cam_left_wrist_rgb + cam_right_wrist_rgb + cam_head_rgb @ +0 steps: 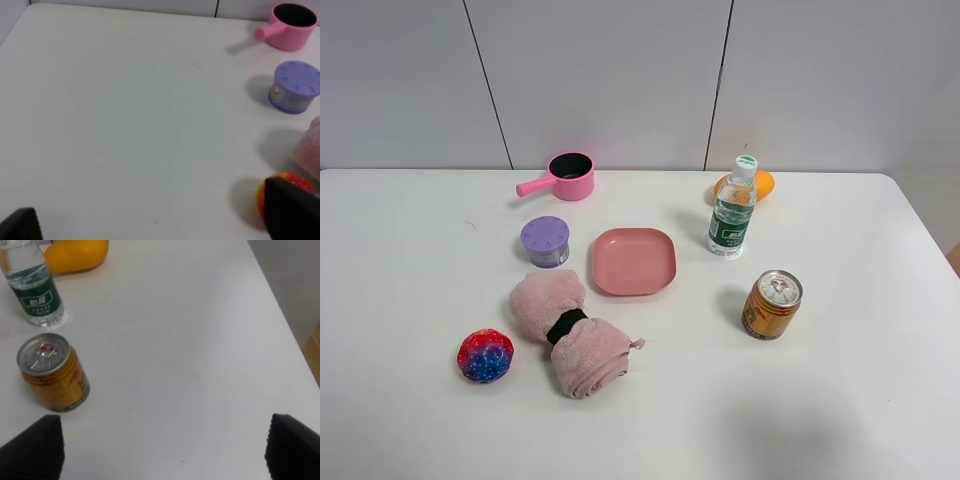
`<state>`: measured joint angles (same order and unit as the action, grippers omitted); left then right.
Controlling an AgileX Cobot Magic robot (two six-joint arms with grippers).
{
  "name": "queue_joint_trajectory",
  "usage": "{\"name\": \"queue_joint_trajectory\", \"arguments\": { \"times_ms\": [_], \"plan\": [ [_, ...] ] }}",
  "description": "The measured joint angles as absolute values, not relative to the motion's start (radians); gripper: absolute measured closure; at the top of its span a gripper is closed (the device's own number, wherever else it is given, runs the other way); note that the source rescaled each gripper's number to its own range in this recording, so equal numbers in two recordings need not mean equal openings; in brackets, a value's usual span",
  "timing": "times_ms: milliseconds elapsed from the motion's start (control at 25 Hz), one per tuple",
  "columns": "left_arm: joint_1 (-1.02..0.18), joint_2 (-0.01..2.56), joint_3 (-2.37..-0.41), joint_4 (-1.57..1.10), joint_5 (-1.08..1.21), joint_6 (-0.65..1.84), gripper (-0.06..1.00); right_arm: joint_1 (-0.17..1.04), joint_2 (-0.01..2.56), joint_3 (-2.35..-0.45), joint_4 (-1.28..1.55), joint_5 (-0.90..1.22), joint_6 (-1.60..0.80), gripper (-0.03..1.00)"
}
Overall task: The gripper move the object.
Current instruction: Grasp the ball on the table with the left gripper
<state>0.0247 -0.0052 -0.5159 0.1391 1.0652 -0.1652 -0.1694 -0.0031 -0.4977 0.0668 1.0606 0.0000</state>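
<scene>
Target ball (485,356) sits toward the table's (400,250) front-left corner, near the towel (575,335). Left gripper (150,207) is nearer: fingers (292,215) wide, ball half hidden behind the towel-side finger, outside the gap. Round, no axis. Right gripper (162,440) wide too, empty, near the can (52,372).

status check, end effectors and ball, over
Left end effector open, empty. Right end effector open, empty. Ball on table, not gripped. Rolled pink towel close beside it, apart.
</scene>
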Motion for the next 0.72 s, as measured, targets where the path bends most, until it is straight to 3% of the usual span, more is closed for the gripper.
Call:
{"name": "queue_joint_trajectory", "arguments": {
  "times_ms": [720],
  "plan": [
    [0.025,-0.005,-0.516,0.139,1.065,-0.165,-0.06,-0.169,-0.003,-0.498,0.067,1.061,0.000,-0.03]
  ]
}}
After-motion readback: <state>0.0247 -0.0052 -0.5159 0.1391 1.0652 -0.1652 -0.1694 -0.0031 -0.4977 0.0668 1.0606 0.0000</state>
